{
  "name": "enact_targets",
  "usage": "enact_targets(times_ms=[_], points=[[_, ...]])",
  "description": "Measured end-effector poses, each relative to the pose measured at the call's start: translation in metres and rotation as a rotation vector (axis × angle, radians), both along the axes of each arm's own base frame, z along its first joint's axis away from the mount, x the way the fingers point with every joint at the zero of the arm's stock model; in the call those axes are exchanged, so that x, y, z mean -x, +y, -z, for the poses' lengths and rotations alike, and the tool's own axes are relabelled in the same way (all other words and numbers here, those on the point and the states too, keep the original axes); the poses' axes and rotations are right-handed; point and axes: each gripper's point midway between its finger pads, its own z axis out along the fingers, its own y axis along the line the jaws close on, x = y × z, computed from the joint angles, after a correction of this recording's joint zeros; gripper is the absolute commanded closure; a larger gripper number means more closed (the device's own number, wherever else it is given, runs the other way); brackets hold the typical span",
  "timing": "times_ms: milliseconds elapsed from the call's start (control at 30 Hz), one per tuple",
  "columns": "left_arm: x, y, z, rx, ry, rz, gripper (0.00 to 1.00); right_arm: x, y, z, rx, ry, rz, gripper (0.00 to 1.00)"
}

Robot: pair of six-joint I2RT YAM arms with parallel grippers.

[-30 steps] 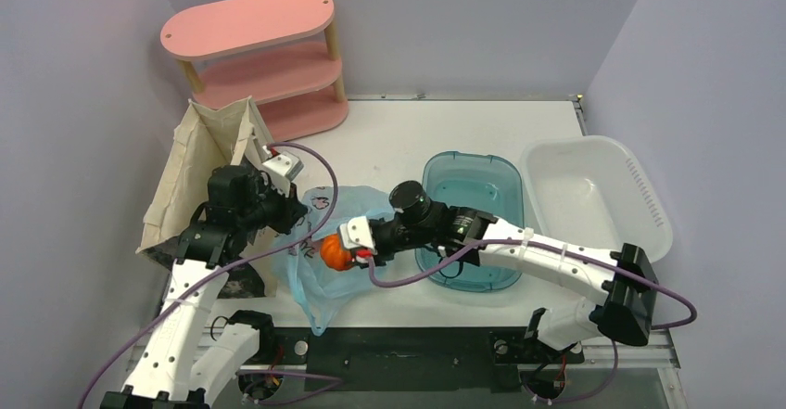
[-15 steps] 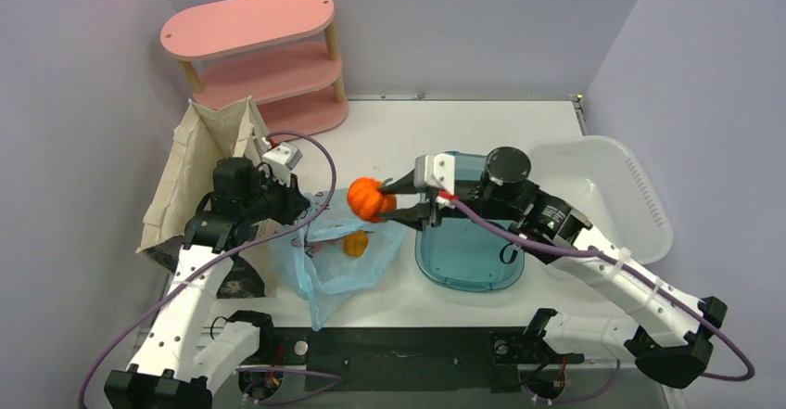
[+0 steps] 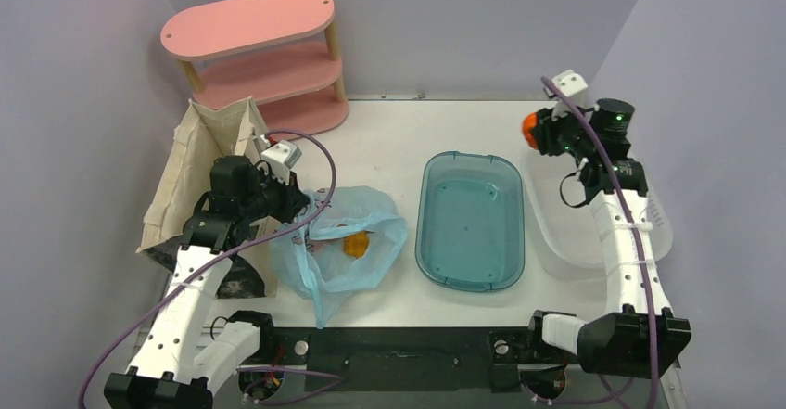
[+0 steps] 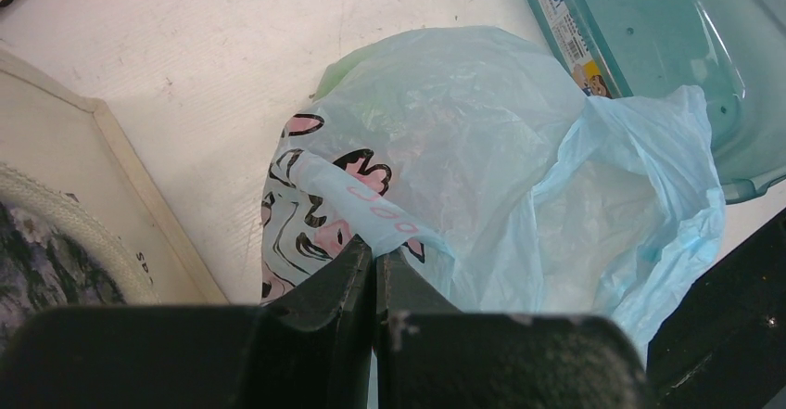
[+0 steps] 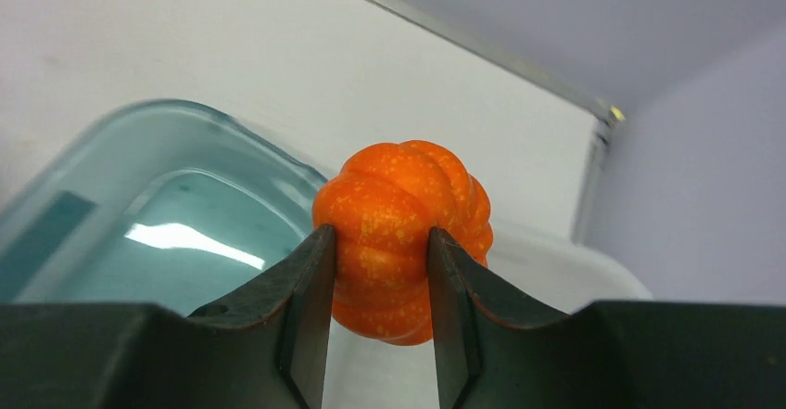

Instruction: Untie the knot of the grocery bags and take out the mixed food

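The ribbed orange fruit (image 5: pixel 408 186) is clear of the bag. The right gripper (image 5: pixel 380 242) pinches it by the sides, jaws partly open, near the white bin (image 3: pixel 640 186), likely to drop it there. The grocery bag (image 4: pixel 482 149) lies between canvas tote (image 3: pixel 199 159) and teal tub (image 3: pixel 471 223). The left gripper (image 4: pixel 375 261) is clamped tight on its rim to hold the mouth open. An orange lump (image 3: pixel 355 244) inside may be more food.

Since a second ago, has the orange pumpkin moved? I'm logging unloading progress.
Yes. The orange pumpkin left the blue plastic bag, crossed right over the teal tub, and is now held in the right gripper by the white tub's far corner.
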Motion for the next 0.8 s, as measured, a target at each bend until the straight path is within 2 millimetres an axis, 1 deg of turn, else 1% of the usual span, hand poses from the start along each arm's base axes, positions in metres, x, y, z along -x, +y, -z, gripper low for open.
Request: enact_targets(times_ms=[67, 100, 133, 233, 267, 333, 433, 500, 567, 667, 700, 733, 767, 800], points=[[0.001, 0.0, 0.0, -0.003, -0.001, 0.004, 1.0, -0.007, -0.053, 0.017, 0.043, 0.047, 0.144, 1.0], [0.001, 0.0, -0.001, -0.004, -0.002, 0.006, 1.0, -0.009, -0.072, 0.026, 0.067, 0.075, 0.199, 1.0], [0.0, 0.0, -0.001, -0.007, -0.006, 0.008, 1.0, -0.01, -0.093, 0.039, 0.099, 0.121, 0.263, 1.0], [0.0, 0.0, -0.004, -0.008, -0.014, 0.013, 1.0, -0.01, -0.124, 0.074, 0.16, 0.243, 0.343, 1.0], [0.0, 0.0, -0.005, -0.008, -0.016, 0.016, 1.0, -0.009, -0.133, 0.088, 0.175, 0.29, 0.363, 0.97], [0.0, -0.001, -0.005, -0.007, -0.017, 0.019, 1.0, -0.007, -0.146, 0.113, 0.197, 0.372, 0.389, 0.91], [0.0, -0.001, -0.005, -0.006, -0.017, 0.021, 1.0, -0.004, -0.167, 0.145, 0.224, 0.474, 0.428, 0.86], [0.001, -0.001, -0.005, -0.005, -0.017, 0.022, 1.0, -0.003, -0.177, 0.163, 0.24, 0.528, 0.439, 0.83], [0.001, -0.002, -0.005, -0.004, -0.017, 0.024, 1.0, -0.002, -0.184, 0.178, 0.249, 0.568, 0.446, 0.77], [0.001, -0.002, -0.005, -0.004, -0.017, 0.024, 1.0, -0.002, -0.186, 0.195, 0.253, 0.613, 0.436, 0.55], [0.001, -0.002, -0.005, -0.004, -0.017, 0.024, 1.0, -0.002, -0.186, 0.199, 0.251, 0.624, 0.435, 0.43], [0.002, -0.002, -0.005, -0.004, -0.017, 0.025, 1.0, -0.002, -0.186, 0.204, 0.25, 0.636, 0.433, 0.36], [0.002, -0.002, -0.005, -0.004, -0.016, 0.025, 1.0, -0.002, -0.186, 0.208, 0.246, 0.648, 0.432, 0.23], [0.003, -0.002, -0.005, -0.004, -0.015, 0.025, 1.0, -0.002, -0.186, 0.212, 0.245, 0.656, 0.43, 0.19]])
